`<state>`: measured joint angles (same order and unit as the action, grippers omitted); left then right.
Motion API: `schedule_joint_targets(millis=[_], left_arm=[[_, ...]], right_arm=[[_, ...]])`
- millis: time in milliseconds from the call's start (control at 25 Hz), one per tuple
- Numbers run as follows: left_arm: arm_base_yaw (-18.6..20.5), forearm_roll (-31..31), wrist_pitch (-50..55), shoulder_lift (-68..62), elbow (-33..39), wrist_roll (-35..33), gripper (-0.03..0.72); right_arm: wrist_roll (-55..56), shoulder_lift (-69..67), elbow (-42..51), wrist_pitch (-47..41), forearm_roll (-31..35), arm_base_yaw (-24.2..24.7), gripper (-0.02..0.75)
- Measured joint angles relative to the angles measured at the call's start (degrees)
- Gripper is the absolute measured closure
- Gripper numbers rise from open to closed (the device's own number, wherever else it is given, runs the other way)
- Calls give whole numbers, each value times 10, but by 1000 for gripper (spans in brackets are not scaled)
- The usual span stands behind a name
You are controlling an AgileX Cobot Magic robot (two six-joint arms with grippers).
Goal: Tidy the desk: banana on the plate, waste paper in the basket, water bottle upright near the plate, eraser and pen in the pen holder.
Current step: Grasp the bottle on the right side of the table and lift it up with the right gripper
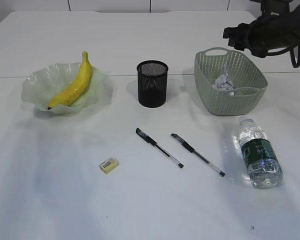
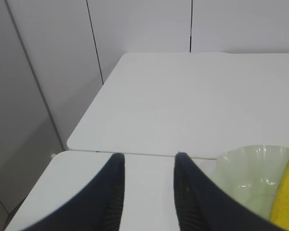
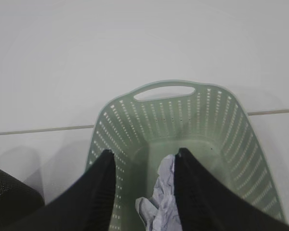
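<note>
A yellow banana [image 1: 72, 85] lies in the pale green wavy plate [image 1: 35, 85]. Crumpled waste paper [image 1: 224, 81] rests inside the green basket [image 1: 230, 107]. The water bottle [image 1: 260, 155] lies on its side in front of the basket. Two black pens [image 1: 159, 147] [image 1: 197, 154] and a yellowish eraser [image 1: 109, 164] lie on the table in front of the black mesh pen holder [image 1: 152, 83]. My right gripper [image 3: 143, 153] hangs open high above the basket [image 3: 168, 115], well clear of the paper [image 3: 164, 202]. My left gripper [image 2: 147, 156] is open and empty, left of the plate [image 2: 241, 168] and banana [image 2: 286, 192].
A seam joins two white tables just behind the plate, holder and basket. The right arm [image 1: 270, 30] reaches in from the top right corner. The pen holder's rim [image 3: 9, 199] shows at the lower left of the right wrist view. The table's left edge drops off near my left gripper.
</note>
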<state>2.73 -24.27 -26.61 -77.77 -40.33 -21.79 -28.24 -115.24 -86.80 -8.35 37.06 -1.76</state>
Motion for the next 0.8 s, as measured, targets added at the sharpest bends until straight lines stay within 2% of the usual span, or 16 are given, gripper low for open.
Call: schedule_joint_targets(millis=[320,400,560,640,800], left_arm=[[0,0,-5,0,0,0,452],[0,0,-5,0,0,0,452],[0,0,-6,0,0,0,452],[0,0,-7,0,0,0,452],[0,0,-7,0,0,0,452]], right_arm=[[-13,0,0,-24,0,0,414],[-18,0,0,-33,0,0,351],[-12,0,0,-48,0,0,137],[2,0,0,-49,1,0,92],[14,0,0,-66,3,0,71]])
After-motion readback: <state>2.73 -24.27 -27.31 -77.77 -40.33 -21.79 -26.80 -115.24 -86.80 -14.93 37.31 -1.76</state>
